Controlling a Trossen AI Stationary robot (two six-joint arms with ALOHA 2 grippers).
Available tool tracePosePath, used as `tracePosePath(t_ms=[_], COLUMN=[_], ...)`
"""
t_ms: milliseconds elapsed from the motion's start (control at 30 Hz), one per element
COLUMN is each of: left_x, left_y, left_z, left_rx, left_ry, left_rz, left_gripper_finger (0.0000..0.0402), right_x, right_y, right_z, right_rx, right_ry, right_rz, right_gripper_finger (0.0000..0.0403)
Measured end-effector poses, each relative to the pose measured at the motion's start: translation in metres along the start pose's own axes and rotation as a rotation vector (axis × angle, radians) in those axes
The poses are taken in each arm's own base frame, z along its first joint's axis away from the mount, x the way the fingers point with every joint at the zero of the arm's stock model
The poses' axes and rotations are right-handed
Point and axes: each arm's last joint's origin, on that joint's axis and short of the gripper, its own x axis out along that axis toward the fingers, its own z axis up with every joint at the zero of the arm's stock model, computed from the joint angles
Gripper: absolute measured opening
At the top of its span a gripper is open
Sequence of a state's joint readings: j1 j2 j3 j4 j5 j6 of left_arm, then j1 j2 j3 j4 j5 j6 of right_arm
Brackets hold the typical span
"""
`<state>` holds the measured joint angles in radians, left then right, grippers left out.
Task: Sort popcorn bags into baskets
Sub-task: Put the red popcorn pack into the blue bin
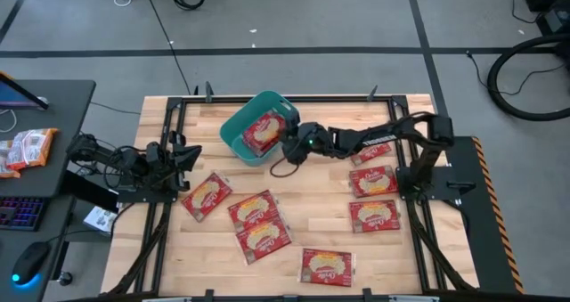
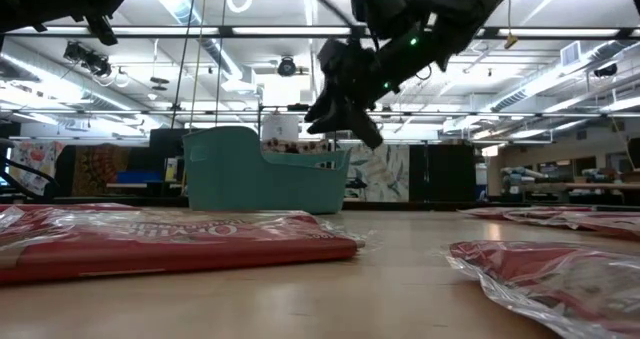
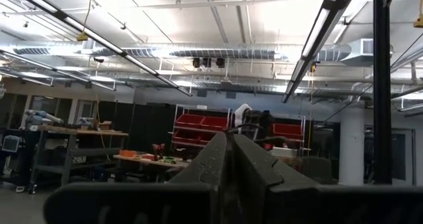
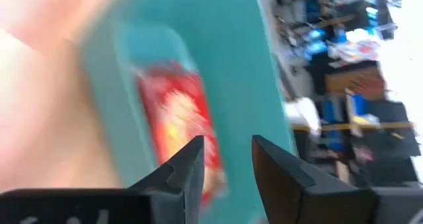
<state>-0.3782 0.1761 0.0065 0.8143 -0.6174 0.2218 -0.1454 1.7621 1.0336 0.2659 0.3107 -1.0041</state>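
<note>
The teal basket [image 1: 233, 128] stands at the table's far middle, and one red popcorn bag [image 1: 261, 133] lies flat inside it. The right wrist view shows this bag [image 4: 178, 118] beyond my fingers. My right gripper [image 1: 287, 146] [image 4: 228, 141] is open and empty. It hovers at the basket's near right rim and, in the low view, my right gripper [image 2: 350, 119] is above the basket [image 2: 262, 181]. Several more bags lie flat on the table, among them one [image 1: 207, 195] near the left arm and one [image 1: 372, 181] by the right arm. My left gripper [image 1: 185, 155] [image 3: 231, 145] is shut and waits at the table's left.
Orange-white snack packets [image 1: 22, 149] lie on the dark desk left of the table, beside a keyboard and mouse. Black frame rails [image 1: 169, 115] run along the table's edges. Bare wood [image 1: 312, 204] shows between the bags in the table's middle. A black cable [image 1: 283, 168] loops below the right gripper.
</note>
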Motion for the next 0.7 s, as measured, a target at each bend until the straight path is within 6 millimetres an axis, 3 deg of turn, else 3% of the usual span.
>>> tracePosePath(t_ms=[400, 567, 700], left_x=[0.000, 0.000, 0.000], left_y=[0.000, 0.000, -0.001], left_z=[0.000, 0.000, -0.005], left_rx=[-0.004, -0.005, -0.044], left_ry=[0.000, -0.001, 0.044], left_rz=[0.000, 0.000, -0.008], left_gripper_finger=[0.0032, 0.0032, 0.0032], right_x=[-0.026, -0.036, -0.046], right_y=[0.049, 0.068, 0.083], right_z=[0.048, 0.059, 0.065], right_rx=[0.301, 0.461, 0.491], right_ry=[-0.179, -0.161, -0.101], right_rz=[0.337, 0.497, 0.557], right_gripper_finger=[0.0128, 0.0128, 0.0128])
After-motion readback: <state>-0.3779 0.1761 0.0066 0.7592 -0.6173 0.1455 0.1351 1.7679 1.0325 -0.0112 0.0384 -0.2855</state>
